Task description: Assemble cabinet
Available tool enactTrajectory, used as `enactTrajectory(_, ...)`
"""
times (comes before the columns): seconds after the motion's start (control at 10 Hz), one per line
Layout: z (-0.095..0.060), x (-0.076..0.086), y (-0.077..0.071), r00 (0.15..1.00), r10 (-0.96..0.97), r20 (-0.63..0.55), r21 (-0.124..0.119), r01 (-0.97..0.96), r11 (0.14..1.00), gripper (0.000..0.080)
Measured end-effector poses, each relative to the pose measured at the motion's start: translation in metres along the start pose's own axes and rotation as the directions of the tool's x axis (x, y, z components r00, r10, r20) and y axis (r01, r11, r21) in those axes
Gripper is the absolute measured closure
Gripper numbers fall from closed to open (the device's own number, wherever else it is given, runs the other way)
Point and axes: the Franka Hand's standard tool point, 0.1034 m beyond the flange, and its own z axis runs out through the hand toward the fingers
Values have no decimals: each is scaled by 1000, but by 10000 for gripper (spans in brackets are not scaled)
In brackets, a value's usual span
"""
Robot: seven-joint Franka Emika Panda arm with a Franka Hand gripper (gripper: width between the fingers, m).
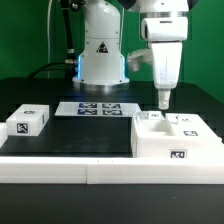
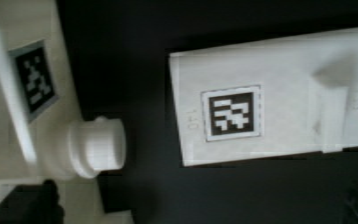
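Black table (image 1: 70, 135) under a green backdrop carries everything. Above it the gripper (image 1: 163, 100) hangs tips-down just over the cabinet (image 1: 175, 138), at the box's rear corner on the exterior view's left. Its fingers look close together, but they are fully open and clasp nothing. The cabinet sits by the table's front edge, toward the corner on the exterior view's right. The marker board (image 1: 97, 108) lies mid-table near the back edge, and a small white block (image 1: 28, 120) sits toward the opposite front corner. This looks like an approach to the box. The next move seems to call for a straight, aligned descent that does not shove it.
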Motion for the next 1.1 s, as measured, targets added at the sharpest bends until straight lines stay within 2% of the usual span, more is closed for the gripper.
enactTrajectory(0.4,2,-1,0,1000,1,1,4,-1,1000,2)
enactTrajectory(0.7,16,-6,-32,1000,-4,-11,11,4,1000,2)
enactTrajectory(0.9,29,-7,-41,1000,-10,-25,16,10,1000,2)
enactTrajectory(1.1,39,-9,-46,1000,-6,-30,33,7,999,2)
